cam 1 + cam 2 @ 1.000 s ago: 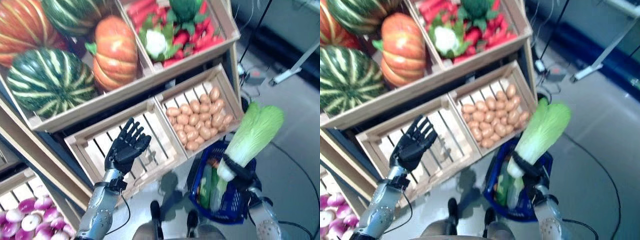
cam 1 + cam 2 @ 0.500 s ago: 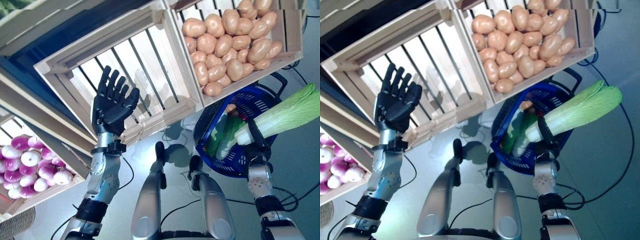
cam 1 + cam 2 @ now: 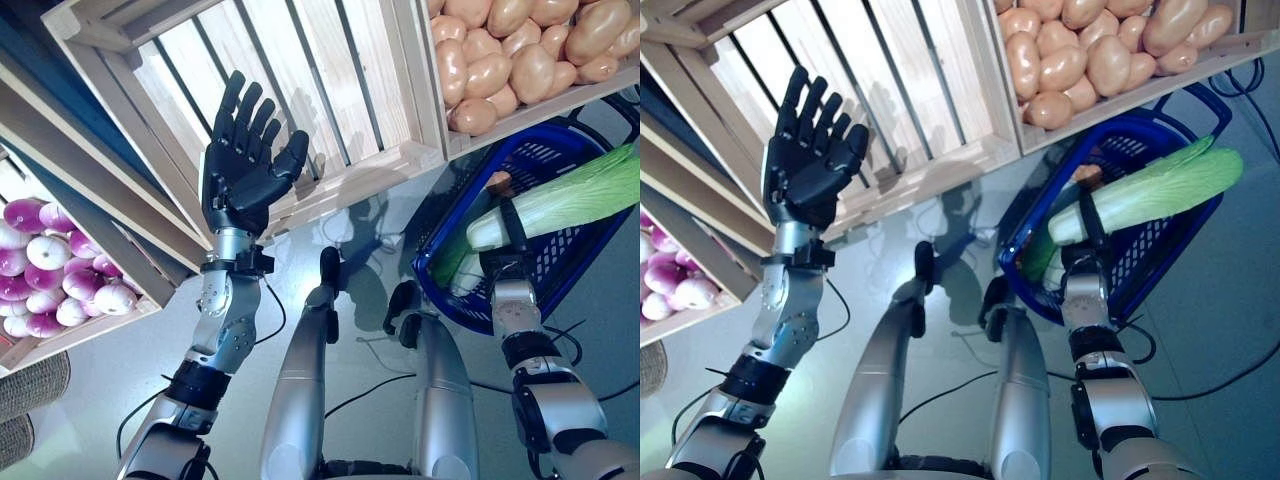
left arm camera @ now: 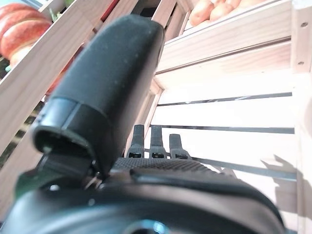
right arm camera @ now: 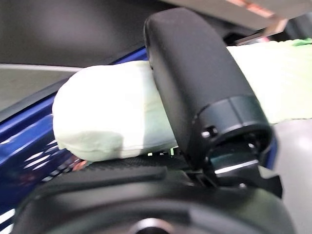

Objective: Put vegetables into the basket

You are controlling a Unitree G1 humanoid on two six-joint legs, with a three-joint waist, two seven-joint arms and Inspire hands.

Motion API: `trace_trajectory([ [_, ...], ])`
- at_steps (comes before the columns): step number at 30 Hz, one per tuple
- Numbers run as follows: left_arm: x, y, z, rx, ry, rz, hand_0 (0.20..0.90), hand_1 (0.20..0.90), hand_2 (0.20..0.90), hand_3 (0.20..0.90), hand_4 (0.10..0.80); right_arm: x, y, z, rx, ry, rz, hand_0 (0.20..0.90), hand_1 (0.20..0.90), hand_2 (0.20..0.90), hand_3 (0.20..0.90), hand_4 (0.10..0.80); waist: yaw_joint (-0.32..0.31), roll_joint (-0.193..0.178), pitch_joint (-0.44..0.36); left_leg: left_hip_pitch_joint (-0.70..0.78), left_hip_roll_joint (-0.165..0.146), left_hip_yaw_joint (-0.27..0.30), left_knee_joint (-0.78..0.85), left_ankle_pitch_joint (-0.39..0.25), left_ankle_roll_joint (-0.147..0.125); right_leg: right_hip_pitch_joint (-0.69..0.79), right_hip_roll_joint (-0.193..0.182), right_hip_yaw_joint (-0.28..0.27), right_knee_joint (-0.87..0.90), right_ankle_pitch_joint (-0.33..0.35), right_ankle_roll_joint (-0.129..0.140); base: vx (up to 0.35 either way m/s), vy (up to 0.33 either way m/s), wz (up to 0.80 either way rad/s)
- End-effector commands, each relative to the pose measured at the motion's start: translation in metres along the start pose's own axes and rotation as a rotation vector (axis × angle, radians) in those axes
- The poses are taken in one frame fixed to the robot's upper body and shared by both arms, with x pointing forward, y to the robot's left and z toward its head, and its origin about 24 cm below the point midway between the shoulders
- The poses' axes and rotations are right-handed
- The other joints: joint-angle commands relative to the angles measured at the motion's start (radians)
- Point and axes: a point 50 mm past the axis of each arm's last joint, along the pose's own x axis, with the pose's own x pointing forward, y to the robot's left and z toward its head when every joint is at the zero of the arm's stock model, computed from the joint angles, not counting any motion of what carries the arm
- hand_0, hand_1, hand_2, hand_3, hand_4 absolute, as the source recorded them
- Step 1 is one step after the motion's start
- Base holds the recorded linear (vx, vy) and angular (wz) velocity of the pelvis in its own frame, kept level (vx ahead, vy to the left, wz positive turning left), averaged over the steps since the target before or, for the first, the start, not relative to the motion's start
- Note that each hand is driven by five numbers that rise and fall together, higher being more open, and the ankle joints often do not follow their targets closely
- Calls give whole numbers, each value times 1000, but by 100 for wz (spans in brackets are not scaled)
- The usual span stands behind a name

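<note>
**A:** Grey floor (image 3: 120, 370) below, wooden stand above. Left eye view first?

**B:** Empty slatted crate (image 3: 330, 80) at centre, potato crate (image 3: 520, 50) to its right, both tilted toward the robot. Lower left, a crate of purple-and-white turnips (image 3: 50, 270). The left hand (image 3: 250, 165) is raised in front of the empty crate, fingers straight and spread, nothing in it.

**A:** And the task's things?

**B:** Blue basket (image 3: 585, 250) sits on the floor under the potato crate's front edge. The right hand (image 3: 508, 232) grips a napa cabbage (image 3: 570, 200) near its white stem, holding it across the basket's opening; its leafy end reaches past the far rim. Other greens lie inside, partly hidden by the cabbage.

**A:** Right eye view?

**B:** Same layout. The basket's handle (image 3: 1200, 95) lies close under the potato crate's edge.

**A:** Left wrist view?

**B:** Thumb fills the foreground, fingertips (image 4: 155, 141) straight before the bare slats. Pumpkin (image 4: 19, 34) behind the frame.

**A:** Right wrist view?

**B:** Thumb wrapped over the cabbage's pale stem, blue basket wall just behind.
</note>
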Motion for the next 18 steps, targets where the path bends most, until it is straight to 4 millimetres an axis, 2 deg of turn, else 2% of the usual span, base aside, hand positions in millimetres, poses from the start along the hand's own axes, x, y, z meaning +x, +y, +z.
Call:
trace_trajectory([
  [1, 16, -29, 35, -108, -198, -156, 900, 900, 900, 900, 800, 4, 3, 35, -40, -10, -39, 300, 300, 300, 300, 400, 11, 6, -2, -14, -44, 17, 210, -257, 3, -13, 8, 31, -73, 142, 24, 134, -26, 20],
  [2, 17, -29, 33, -113, -171, -166, 900, 900, 900, 900, 800, 6, -5, 32, -46, 26, -86, 300, 300, 300, 300, 400, 18, 3, -2, -6, -52, 7, 245, -295, 0, -3, 10, 38, -42, 119, 35, -8, -21, 20],
  [3, 17, -29, 33, -114, -167, -172, 900, 900, 900, 900, 800, 6, -5, 32, -46, 32, -90, 300, 300, 300, 300, 400, 19, 3, -2, -24, -49, 13, 249, -279, 7, -17, 5, 28, -41, 133, 26, 157, -50, 19],
  [4, 18, -30, 31, -120, -133, -195, 900, 900, 900, 900, 800, 7, -11, 35, -51, 38, -131, 300, 300, 300, 300, 400, 24, 0, -2, -15, -48, 8, 283, -319, 6, -7, 6, 34, -11, 105, 34, 65, -25, 14],
  [6, 17, -31, 28, -138, -102, -206, 900, 900, 900, 900, 800, 7, -16, 37, -42, 40, -173, 300, 300, 300, 300, 400, 27, 0, -2, -27, -50, 7, 318, -337, 12, -17, 3, 33, 20, 96, 33, 111, -6, 10],
  [15, 11, -26, 21, -133, -45, -215, 900, 900, 900, 900, 800, 4, -45, 32, 21, 84, -374, 300, 300, 300, 300, 400, 33, 0, -2, -28, -47, 16, 393, -389, 29, -18, 3, 26, 85, 73, 33, 71, -4, 2],
  [18, 9, -25, 19, -127, -30, -213, 900, 900, 900, 900, 800, 2, -51, 33, 57, 75, -418, 300, 300, 300, 300, 400, 32, 6, -2, -24, -49, 20, 396, -386, 33, -19, 5, 24, 96, 74, 28, 45, 0, 0],
])
